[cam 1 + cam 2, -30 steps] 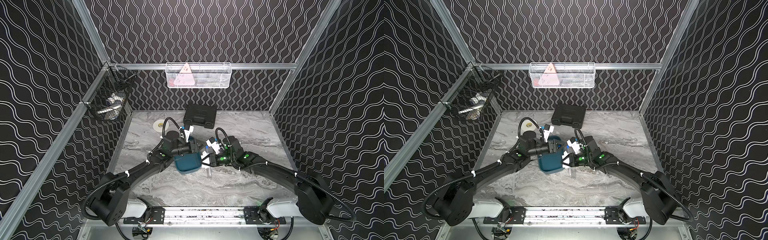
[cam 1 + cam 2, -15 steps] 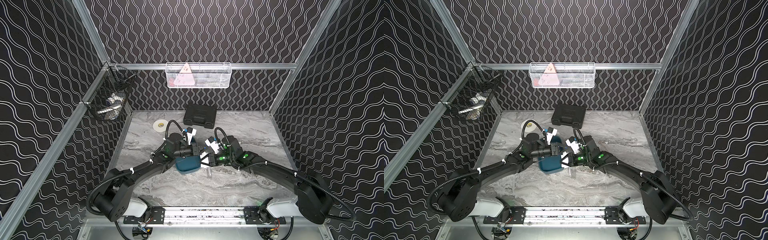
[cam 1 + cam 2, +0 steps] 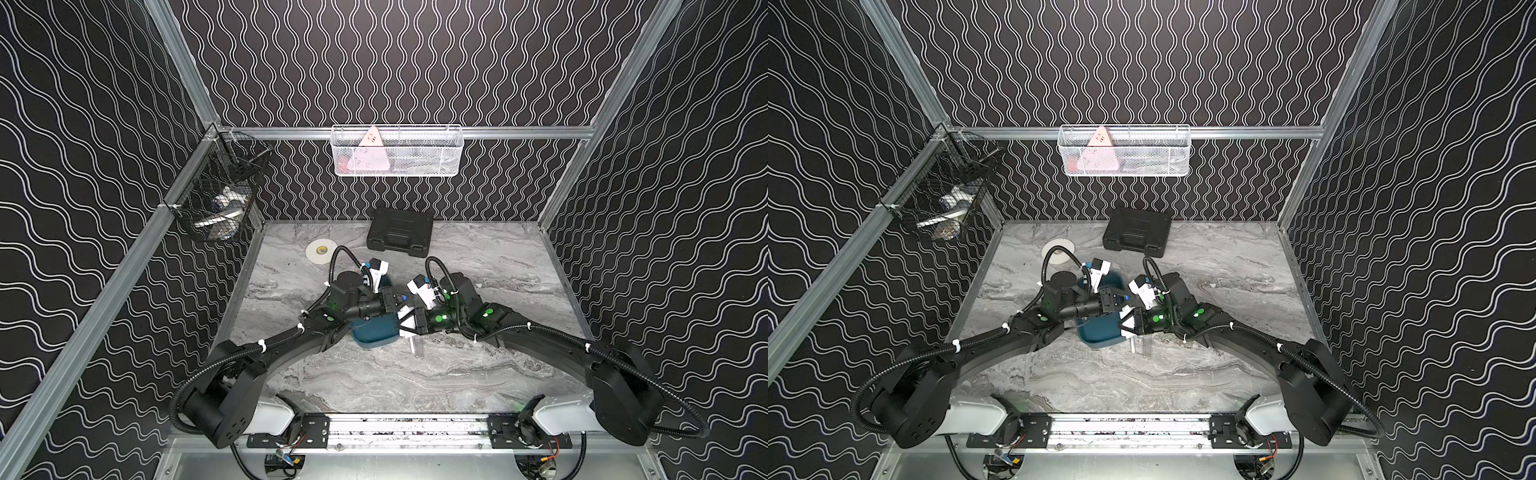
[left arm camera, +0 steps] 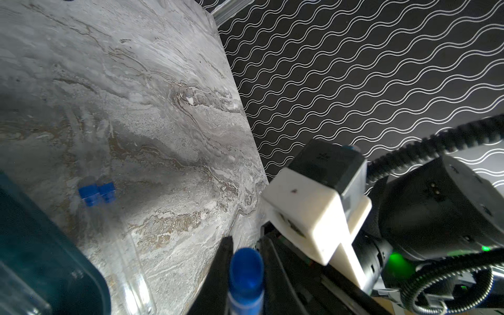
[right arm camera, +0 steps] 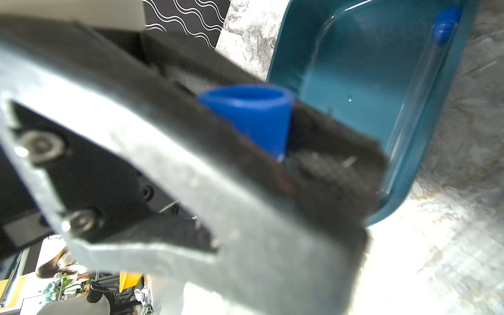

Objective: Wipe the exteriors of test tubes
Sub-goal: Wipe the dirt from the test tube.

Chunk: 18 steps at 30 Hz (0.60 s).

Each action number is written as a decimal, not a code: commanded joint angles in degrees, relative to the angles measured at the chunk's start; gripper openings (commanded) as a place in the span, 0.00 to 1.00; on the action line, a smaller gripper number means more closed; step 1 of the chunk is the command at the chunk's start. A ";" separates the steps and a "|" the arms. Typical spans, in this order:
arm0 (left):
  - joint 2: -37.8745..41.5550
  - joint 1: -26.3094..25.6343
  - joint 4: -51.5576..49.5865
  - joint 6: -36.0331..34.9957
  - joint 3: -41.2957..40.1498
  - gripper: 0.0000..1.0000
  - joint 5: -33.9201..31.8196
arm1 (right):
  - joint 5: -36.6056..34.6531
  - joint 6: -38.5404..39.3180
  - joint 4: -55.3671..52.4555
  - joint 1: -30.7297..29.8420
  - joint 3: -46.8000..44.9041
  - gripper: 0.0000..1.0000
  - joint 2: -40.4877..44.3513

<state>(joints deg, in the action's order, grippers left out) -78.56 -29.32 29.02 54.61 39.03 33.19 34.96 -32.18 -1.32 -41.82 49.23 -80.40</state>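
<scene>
Blue-capped test tube (image 4: 245,275) is clamped in your left gripper (image 3: 395,300), near the teal tray (image 3: 376,334) edge (another tube (image 5: 414,90) lies inside it). Two more tubes (image 3: 415,347) lie on the table (image 3: 415,386) beside it. Your right gripper (image 3: 409,322): can't tell its grip.

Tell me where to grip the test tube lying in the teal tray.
Probably its clear middle, from above, jaws across its width: the test tube lies flat along the teal tray's wall, blue cap near a corner, so sideways approaches look blocked.

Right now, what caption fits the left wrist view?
Left tool pinches a blue-capped test tube; two tubes lie on the table.
</scene>
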 commanded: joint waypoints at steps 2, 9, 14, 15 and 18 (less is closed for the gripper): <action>0.78 0.12 0.03 2.06 -1.32 0.10 -4.04 | 0.56 1.06 3.38 0.31 2.99 0.19 -2.03; 0.15 0.96 2.43 4.96 -1.63 0.12 -3.93 | 2.30 -2.49 7.96 -0.09 1.03 0.19 -3.20; -0.41 2.50 4.53 6.41 -2.02 0.12 -3.18 | 1.30 -5.25 9.97 -1.54 -5.37 0.19 0.65; -0.65 2.64 4.62 6.42 -1.96 0.12 -3.05 | 1.15 -6.00 10.72 -1.81 -6.79 0.19 1.32; -1.15 2.64 5.20 6.60 -1.94 0.13 -2.56 | 1.09 -7.74 12.99 -2.21 -9.30 0.19 2.17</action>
<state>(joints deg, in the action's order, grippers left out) -79.33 -26.96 31.24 60.38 37.15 31.29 35.29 -36.97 7.94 -43.83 41.28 -78.96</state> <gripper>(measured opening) 0.181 0.189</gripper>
